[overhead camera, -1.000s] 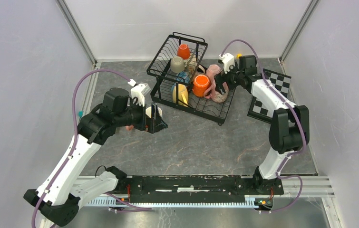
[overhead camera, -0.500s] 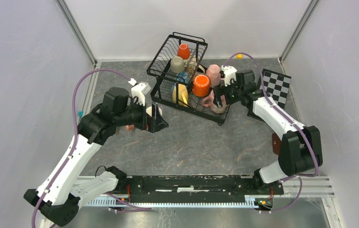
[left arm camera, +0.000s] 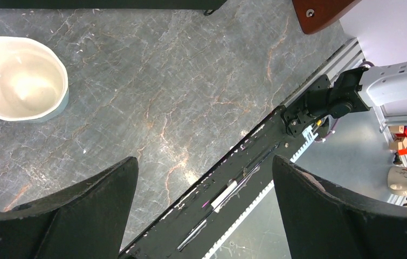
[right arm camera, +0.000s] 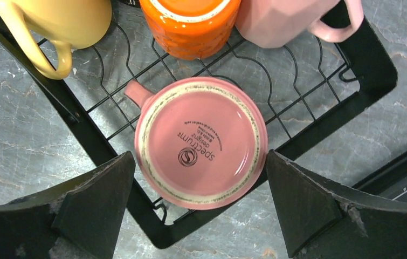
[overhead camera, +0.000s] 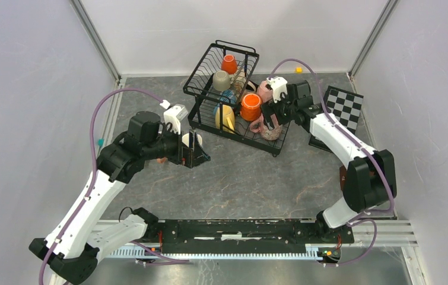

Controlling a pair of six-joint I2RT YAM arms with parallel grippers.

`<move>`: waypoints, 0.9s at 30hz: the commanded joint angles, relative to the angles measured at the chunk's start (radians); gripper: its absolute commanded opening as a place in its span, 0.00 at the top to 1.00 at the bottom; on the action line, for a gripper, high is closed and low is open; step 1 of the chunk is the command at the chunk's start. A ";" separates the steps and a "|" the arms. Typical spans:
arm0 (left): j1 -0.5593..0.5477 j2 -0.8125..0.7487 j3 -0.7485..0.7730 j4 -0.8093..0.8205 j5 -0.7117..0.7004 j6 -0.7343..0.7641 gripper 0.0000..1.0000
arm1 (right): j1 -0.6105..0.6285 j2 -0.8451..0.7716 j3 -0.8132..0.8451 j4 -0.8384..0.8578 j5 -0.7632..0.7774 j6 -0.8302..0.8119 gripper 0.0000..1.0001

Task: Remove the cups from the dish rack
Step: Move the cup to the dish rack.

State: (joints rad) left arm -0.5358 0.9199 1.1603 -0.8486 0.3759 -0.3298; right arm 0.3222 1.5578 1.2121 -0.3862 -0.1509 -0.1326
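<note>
Pink cup [right arm camera: 201, 143] | was seen upturned in rack [right arm camera: 376, 70] | right gripper [right arm camera: 198, 161] was held apart over it | left gripper [left arm camera: 204, 161] was held apart over table [left arm camera: 190, 70]

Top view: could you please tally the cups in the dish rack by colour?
Orange cups: 2
Pink cups: 2
Yellow cup: 1
Blue cup: 1
Beige cup: 1
Total: 7 that show clearly
</note>
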 commanded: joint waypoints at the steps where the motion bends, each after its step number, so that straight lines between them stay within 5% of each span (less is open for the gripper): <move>1: -0.004 -0.015 0.001 0.042 0.028 -0.034 0.00 | 0.002 0.050 0.082 -0.022 -0.032 -0.066 0.02; 27: -0.007 -0.007 -0.027 0.100 0.058 -0.069 0.00 | 0.003 0.136 0.093 -0.062 -0.026 -0.078 0.08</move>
State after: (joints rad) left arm -0.5365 0.9180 1.1522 -0.8253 0.3836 -0.3374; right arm 0.3225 1.6955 1.3430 -0.4133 -0.1825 -0.2089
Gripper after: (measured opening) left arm 0.996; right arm 0.940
